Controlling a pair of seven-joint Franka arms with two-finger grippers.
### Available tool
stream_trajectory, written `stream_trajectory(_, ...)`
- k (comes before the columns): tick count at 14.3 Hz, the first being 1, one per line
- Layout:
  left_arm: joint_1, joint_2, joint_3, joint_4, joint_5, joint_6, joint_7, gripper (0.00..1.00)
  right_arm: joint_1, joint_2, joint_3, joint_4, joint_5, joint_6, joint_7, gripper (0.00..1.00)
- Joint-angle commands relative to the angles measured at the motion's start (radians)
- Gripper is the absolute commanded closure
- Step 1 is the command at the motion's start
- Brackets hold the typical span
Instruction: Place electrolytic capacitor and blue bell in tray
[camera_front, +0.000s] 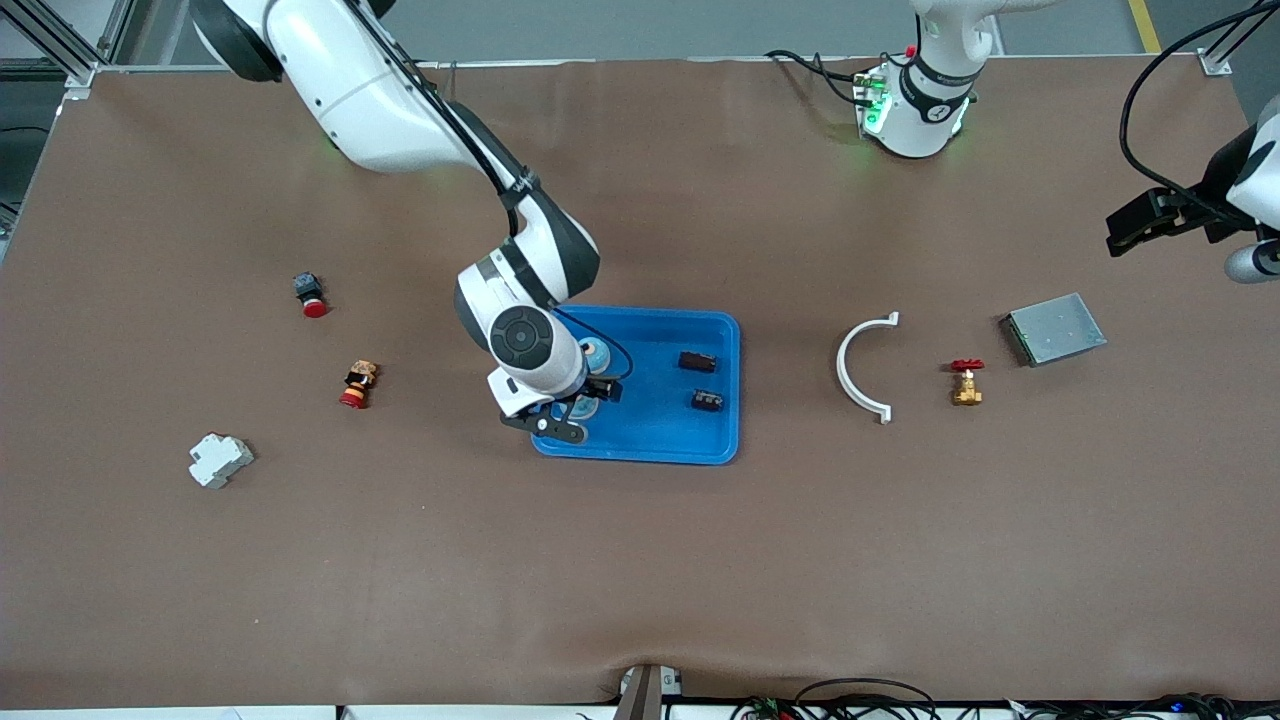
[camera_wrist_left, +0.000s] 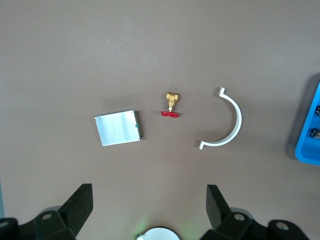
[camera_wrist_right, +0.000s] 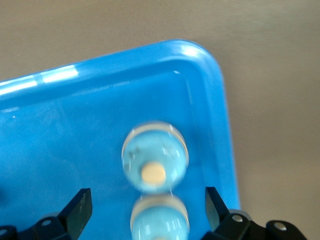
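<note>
1. Brown matting covers the table (camera_front: 640, 560); the blue tray (camera_front: 660, 440) lies near its middle, a shallow rectangle with rounded corners and a raised rim.
2. Two blue bells lie in the tray at the end toward the right arm: the first blue bell (camera_wrist_right: 155, 163), a round blue dome with a pale rim and a cream button at its centre, and the second blue bell (camera_wrist_right: 160, 218) just beside it, cut off by the edge of the right wrist view.
3. Two small dark components (camera_front: 697, 361) (camera_front: 707, 401) rest in the tray's other half, apart from each other; their type cannot be told.
4. The right gripper (camera_front: 570, 412) hangs over the bells' end of the tray, pointing down, jaws spread wide with nothing between them; the right arm reaches in from its base with the wrist bent over.
5. The left gripper (camera_wrist_left: 148, 212) waits raised over the table's left-arm end, jaws wide apart and empty.
6. A white curved clip (camera_front: 862, 367), a brass valve with a red handle (camera_front: 966, 382) and a flat grey metal box (camera_front: 1054, 329) lie between the tray and the left arm's end.
7. Toward the right arm's end lie a red-capped push button (camera_front: 309, 294), a red and yellow switch part (camera_front: 357, 385) and a white plastic block (camera_front: 219, 459).
</note>
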Motion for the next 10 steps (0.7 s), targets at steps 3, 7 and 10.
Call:
stream_trajectory(3, 0.0, -0.094, 0.015, -0.1, -0.021, 0.013, 0.051, 0.0, -0.017, -0.264, -0.007, -0.038, 0.014, -0.296, -0.081, 0.0)
stream_trajectory(7, 0.005, -0.094, 0.008, -0.108, -0.08, 0.055, 0.049, 0.0, -0.071, -0.435, -0.009, -0.083, 0.034, -0.465, -0.179, 0.0)
stream_trajectory(10, 0.003, -0.102, -0.003, -0.138, -0.08, 0.08, 0.049, 0.0, -0.151, -0.59, -0.012, -0.139, 0.041, -0.569, -0.331, 0.0)
